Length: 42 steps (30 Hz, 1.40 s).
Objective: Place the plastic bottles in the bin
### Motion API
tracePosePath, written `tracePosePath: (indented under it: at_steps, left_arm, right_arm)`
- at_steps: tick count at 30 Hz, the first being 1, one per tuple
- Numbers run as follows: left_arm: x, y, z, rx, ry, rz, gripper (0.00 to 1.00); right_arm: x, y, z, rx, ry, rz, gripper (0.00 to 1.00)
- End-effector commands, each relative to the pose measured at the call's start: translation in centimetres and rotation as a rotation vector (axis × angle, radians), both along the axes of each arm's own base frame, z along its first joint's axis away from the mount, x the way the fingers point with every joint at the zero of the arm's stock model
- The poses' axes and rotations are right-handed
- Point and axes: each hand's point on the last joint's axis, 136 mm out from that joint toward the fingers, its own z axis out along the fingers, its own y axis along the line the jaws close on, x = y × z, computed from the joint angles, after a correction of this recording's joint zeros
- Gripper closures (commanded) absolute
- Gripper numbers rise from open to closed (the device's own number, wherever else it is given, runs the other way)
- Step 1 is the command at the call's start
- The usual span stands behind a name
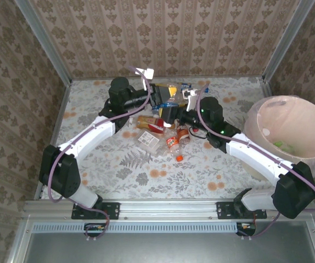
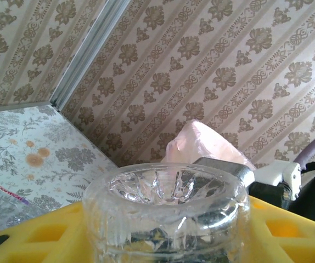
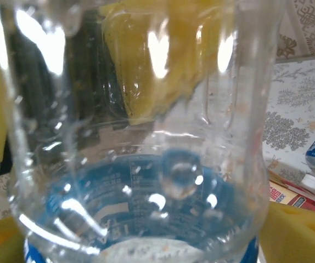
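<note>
One clear bottle (image 2: pixel 166 213) is gripped by the left end effector (image 1: pixel 161 102), with the right end effector (image 1: pixel 171 116) still closing around it, well apart from the bin (image 1: pixel 281 118); under opposed pulls it could be crushed or dropped.

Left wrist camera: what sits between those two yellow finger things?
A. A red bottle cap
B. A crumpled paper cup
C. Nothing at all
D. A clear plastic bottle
D: a clear plastic bottle, its moulded base uppermost in the view, sits between the yellow fingers of the left gripper.
</note>
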Motion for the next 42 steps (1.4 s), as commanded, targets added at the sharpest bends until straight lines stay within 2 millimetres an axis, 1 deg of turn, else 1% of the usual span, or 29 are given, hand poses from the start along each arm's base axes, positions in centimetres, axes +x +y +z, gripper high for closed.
tracePosePath:
  at_steps: [1,4,8,11,16,24,30,32,34,36,38,39,40,42]
  left_arm:
    - [-1.5,-0.1,2.9,-0.053,-0.067,-0.047,0.51]
    - [-1.5,-0.2,2.9,-0.053,-0.069,-0.049,0.51]
    - [-1.6,-0.2,2.8,-0.051,-0.068,-0.052,0.51]
    - [-1.5,-0.4,2.6,-0.049,-0.064,-0.056,0.51]
    - [-1.5,-0.4,2.5,-0.048,-0.064,-0.056,0.51]
    - [-1.5,-0.5,2.3,-0.045,-0.058,-0.053,0.51]
    - [-1.6,-0.4,2.4,-0.044,-0.062,-0.052,0.50]
    - [-1.6,-0.3,2.5,-0.044,-0.062,-0.046,0.46]
    - [-1.4,-0.1,2.5,-0.031,-0.053,-0.027,0.37]
    - [-1.2,0.2,2.4,0.001,-0.048,0.004,0.18]
    - [-1.1,0.6,2.4,0.026,-0.057,0.039,0.04]
    - [-1.0,1.0,2.5,0.034,-0.066,0.067,0.00]
    - [-0.9,1.6,2.6,0.039,-0.074,0.096,0.00]
    - [-0.3,3.0,2.9,0.053,-0.101,0.218,0.00]
  right_arm:
    - [-0.1,0.3,2.7,0.060,-0.054,0.027,0.17]
    - [0.0,0.2,3.1,0.073,-0.062,0.023,0.22]
    - [0.0,0.1,3.3,0.078,-0.073,0.022,0.27]
    - [0.0,0.0,3.4,0.081,-0.082,0.018,0.34]
    - [0.4,-0.6,2.6,0.059,-0.064,-0.030,0.46]
    - [0.6,-1.2,1.8,0.029,-0.052,-0.056,0.51]
    - [0.7,-1.4,1.4,0.006,-0.046,-0.067,0.53]
    - [0.6,-1.4,1.3,-0.008,-0.043,-0.066,0.53]
    - [0.7,-1.7,1.0,-0.037,-0.035,-0.074,0.54]
    - [0.7,-2.1,0.6,-0.075,-0.027,-0.088,0.56]
    - [0.9,-3.0,0.2,-0.117,-0.014,-0.121,0.56]
    - [1.0,-3.6,-0.1,-0.146,-0.005,-0.143,0.56]
    - [1.1,-4.2,-0.3,-0.174,0.002,-0.163,0.56]
    - [1.3,-5.9,-0.7,-0.256,0.019,-0.206,0.56]
